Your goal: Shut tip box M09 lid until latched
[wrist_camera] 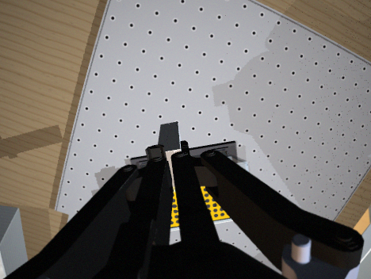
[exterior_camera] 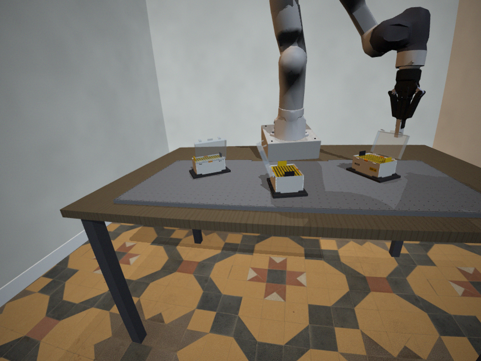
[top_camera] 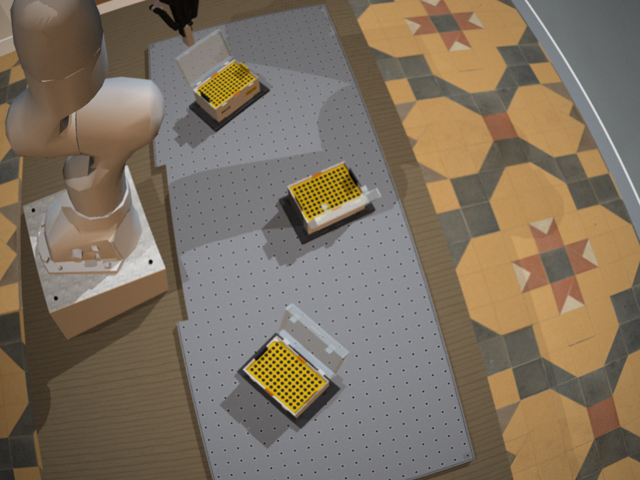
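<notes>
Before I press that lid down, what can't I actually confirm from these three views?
- Box IDs: the front stickers on the box under the pincer are too small to read in the exterior view.
- Contact with the clear lid: top view cuts the pincer off at the edge; in the wrist view its own fingers block it.
- Middle box: lid angle unclear from above.

Three tip boxes sit on holder plates along the tabletop (top_camera: 108, 403). From the middle box (top_camera: 327, 196), one box (top_camera: 226, 88) lies at eleven o'clock and another (top_camera: 286, 377) at six o'clock in the top view. The arm's base (top_camera: 149, 279) stands at nine o'clock.
</notes>
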Tool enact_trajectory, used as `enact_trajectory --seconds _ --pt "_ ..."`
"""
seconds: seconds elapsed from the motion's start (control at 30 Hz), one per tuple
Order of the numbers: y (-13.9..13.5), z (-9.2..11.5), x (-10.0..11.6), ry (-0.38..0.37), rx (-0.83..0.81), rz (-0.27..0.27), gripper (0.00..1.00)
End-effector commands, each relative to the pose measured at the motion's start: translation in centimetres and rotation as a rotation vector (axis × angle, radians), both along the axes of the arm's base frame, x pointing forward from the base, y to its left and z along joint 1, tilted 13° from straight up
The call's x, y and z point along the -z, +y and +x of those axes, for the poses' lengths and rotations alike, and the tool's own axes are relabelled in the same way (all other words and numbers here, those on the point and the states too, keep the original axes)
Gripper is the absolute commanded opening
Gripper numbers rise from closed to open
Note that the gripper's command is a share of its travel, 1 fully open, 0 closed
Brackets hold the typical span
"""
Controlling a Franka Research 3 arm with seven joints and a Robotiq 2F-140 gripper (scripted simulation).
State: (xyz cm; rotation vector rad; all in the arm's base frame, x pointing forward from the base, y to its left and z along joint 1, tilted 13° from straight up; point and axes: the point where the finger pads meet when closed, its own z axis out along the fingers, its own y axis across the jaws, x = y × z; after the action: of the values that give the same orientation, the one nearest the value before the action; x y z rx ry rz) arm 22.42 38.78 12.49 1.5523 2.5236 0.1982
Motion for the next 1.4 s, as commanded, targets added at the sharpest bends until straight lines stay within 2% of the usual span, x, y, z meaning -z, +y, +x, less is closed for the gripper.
enact_trajectory --seconds 0.0,0.43,1.37 --pt "0.3 0.2 0.0 -0.003 0.003 0.014 0.00" --pt "0.3 0.2 0.0 -0.003 0.003 0.014 0.00" --pt "-2.5 1.5 -0.7 -0.003 0.003 0.014 0.00"
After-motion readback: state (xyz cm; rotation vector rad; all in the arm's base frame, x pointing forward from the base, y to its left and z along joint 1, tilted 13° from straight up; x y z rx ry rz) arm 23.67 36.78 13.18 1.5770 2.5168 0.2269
